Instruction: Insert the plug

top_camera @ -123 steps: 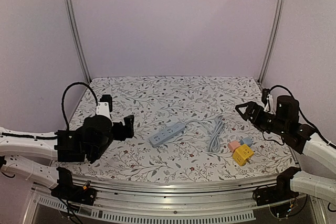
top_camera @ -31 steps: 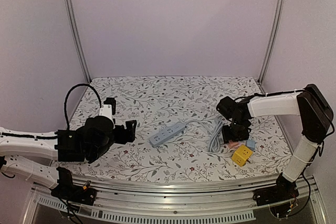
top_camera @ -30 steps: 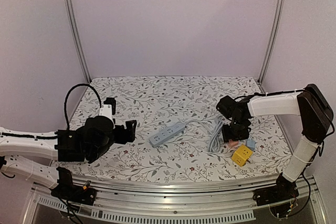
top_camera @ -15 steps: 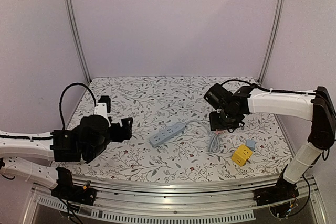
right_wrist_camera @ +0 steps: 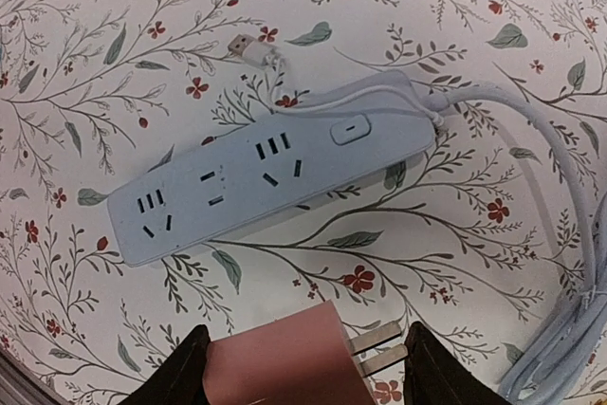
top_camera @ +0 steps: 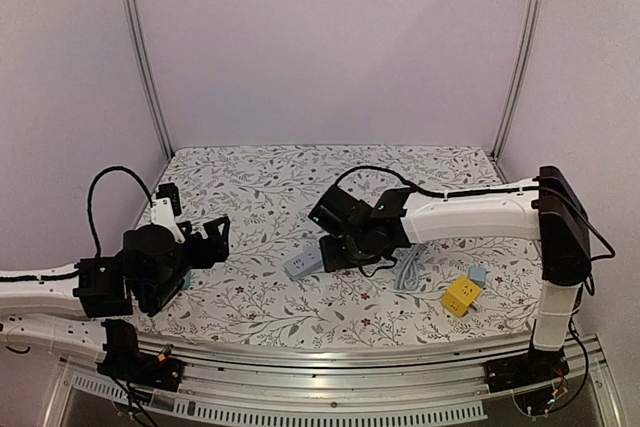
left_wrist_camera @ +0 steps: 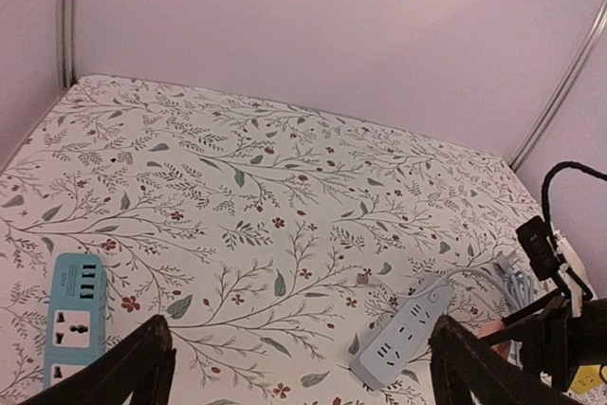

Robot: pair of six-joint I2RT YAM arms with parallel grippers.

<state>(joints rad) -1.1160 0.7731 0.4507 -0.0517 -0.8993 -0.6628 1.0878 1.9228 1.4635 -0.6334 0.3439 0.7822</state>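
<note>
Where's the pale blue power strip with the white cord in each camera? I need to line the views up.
Top external: power strip at table centre, its right end hidden under the right gripper.
Left wrist: power strip at lower right, lying diagonally.
Right wrist: power strip mid-frame, just above the held pink plug.
Shared landmark: the white cord leaving the strip's end.
</note>
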